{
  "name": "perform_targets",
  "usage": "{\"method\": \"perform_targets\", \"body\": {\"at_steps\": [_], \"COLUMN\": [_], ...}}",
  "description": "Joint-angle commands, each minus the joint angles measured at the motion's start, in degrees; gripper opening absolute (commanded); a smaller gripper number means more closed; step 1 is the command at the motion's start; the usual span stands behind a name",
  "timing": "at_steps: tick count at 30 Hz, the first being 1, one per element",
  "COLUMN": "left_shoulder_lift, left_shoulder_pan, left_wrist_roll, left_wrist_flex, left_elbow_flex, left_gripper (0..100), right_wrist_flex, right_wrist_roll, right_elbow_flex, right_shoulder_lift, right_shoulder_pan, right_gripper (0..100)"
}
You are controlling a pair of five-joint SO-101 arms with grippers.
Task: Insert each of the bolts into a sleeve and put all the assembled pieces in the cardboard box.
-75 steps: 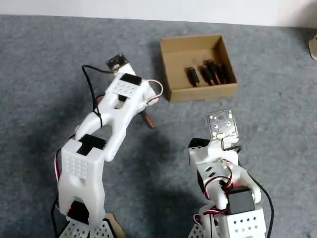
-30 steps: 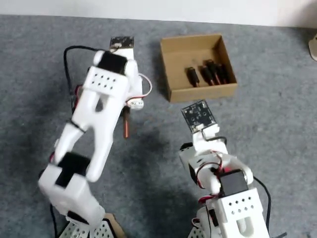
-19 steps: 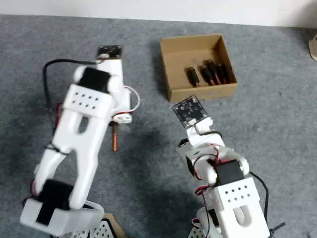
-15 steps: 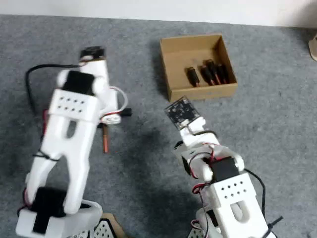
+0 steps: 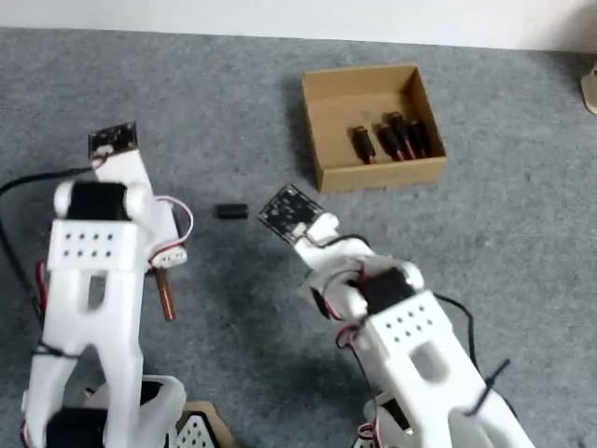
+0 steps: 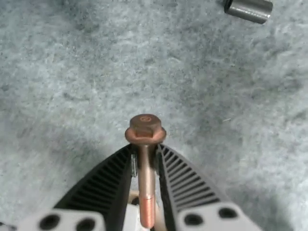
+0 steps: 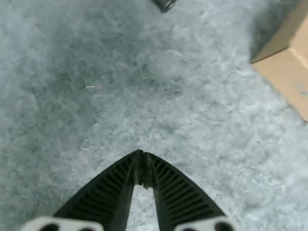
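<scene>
Two white SO-101 arms stand side by side at a table covered in grey felt-like fabric (image 5: 522, 243). The left arm (image 5: 93, 252) sits over the left part of the table. The right arm (image 5: 401, 327) angles toward the centre.

(a) Left wrist view: the left gripper (image 6: 146, 150) is clamped on a copper-coloured hex-head bolt (image 6: 146, 132). The black ribbed fingers (image 6: 175, 175) press on either side of the shank just under the head, and the head stands clear beyond the fingertips. In the high view this bolt projects from under the left wrist, above the fabric.

(b) Right wrist view: the right gripper (image 7: 140, 159) holds nothing. Its fingertips meet at a point above bare fabric.

(c) One short dark metal cylindrical sleeve (image 5: 231, 212) lies on its side on the fabric between the two wrists. It is just beside the right arm's camera board and apart from the bolt.

(d) The open brown cardboard box (image 5: 382, 175) rests toward the far side of the table, beyond the right wrist and apart from the sleeve. Several dark assembled pieces (image 5: 396, 137) with copper-coloured ends lie inside it, close together on the box floor.
</scene>
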Motion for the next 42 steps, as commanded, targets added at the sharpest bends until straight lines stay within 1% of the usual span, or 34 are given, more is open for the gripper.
{"method": "perform_targets", "body": {"at_steps": [1, 6, 10, 13, 16, 20, 23, 27, 29, 32, 37, 42], "left_shoulder_lift": [-6.7, -12.9, -16.9, -19.6, -21.3, -22.3, -22.3, -22.3, -22.3, -22.3, -22.3, -22.3], "left_shoulder_pan": [-0.7, -0.7, -1.1, -4.5, -8.0, -12.5, -14.7, -17.1, -18.0, -18.2, -18.2, -18.2], "left_wrist_roll": [-0.4, -0.5, -0.5, -0.6, -4.7, -6.8, -8.4, -8.6, -8.6, -8.6, -8.6, -8.7], "left_wrist_flex": [-2.9, -3.1, -3.2, -5.3, -5.3, -7.9, -11.3, -15.8, -17.8, -20.0, -24.2, -24.4], "left_elbow_flex": [4.2, 10.9, 16.2, 17.2, 17.5, 20.4, 23.7, 27.7, 29.6, 32.5, 36.3, 38.0], "left_gripper": [1, 1, 1, 1, 1, 1, 1, 1, 1, 1, 1, 1], "right_wrist_flex": [-0.7, -0.5, 2.4, 3.5, 3.5, 3.5, 3.5, 3.9, 5.9, 9.7, 12.4, 12.4], "right_wrist_roll": [2.8, 5.6, 9.5, 12.3, 15.8, 19.3, 19.9, 20.0, 20.1, 22.4, 22.7, 24.4], "right_elbow_flex": [-6.2, -13.6, -19.8, -23.9, -26.6, -29.4, -32.7, -38.5, -42.0, -47.2, -54.1, -56.9], "right_shoulder_lift": [5.6, 13.1, 19.1, 23.9, 28.6, 34.3, 38.3, 43.3, 45.7, 48.7, 52.3, 56.4], "right_shoulder_pan": [-1.2, -2.9, -4.8, -6.2, -7.4, -8.8, -9.5, -9.5, -9.6, -10.4, -12.4, -14.5], "right_gripper": [0.5, 0.5, 0.5, 0.5, 0.5, 0.5, 0.5, 1.5, 6.0, 14.7, 15.3, 15.3]}}
